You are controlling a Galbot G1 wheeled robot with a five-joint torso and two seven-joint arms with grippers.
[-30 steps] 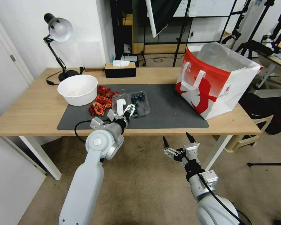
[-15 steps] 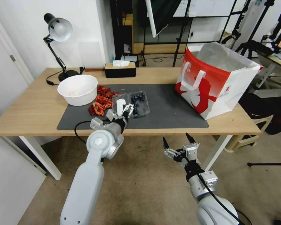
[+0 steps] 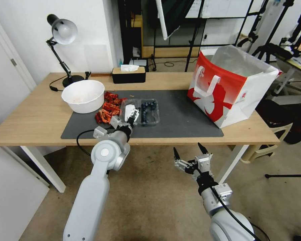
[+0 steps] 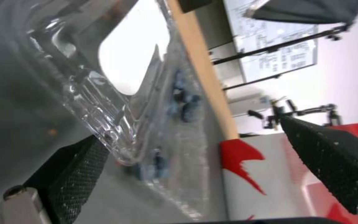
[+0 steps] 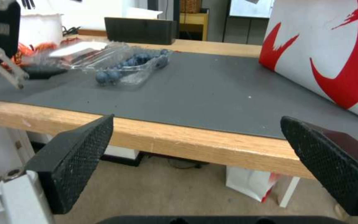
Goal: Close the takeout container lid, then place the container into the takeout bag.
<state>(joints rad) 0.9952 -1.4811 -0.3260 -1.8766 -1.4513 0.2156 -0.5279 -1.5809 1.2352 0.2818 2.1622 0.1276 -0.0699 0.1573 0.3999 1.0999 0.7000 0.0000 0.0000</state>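
The takeout container [image 3: 147,111] sits on the tabletop [image 3: 33,117], its lid [image 3: 129,109] tipped up against the wide-open, empty left end effector [image 3: 131,116]; the right end effector [image 3: 187,155] hangs open below

The grey mat [image 3: 177,117] lies bare between the takeout container [image 3: 147,112] and the takeout bag [image 3: 229,87], a wide lane for a gripper, and the bag's mouth gapes open at the top. On the container's other side the way is crowded: red scraps [image 3: 107,108] lie just beside the lid [image 3: 128,108], with the white bowl [image 3: 83,95] near them. The right gripper [image 3: 188,154] hangs open below the table edge [image 5: 154,137] (the wooden lip stands before it).
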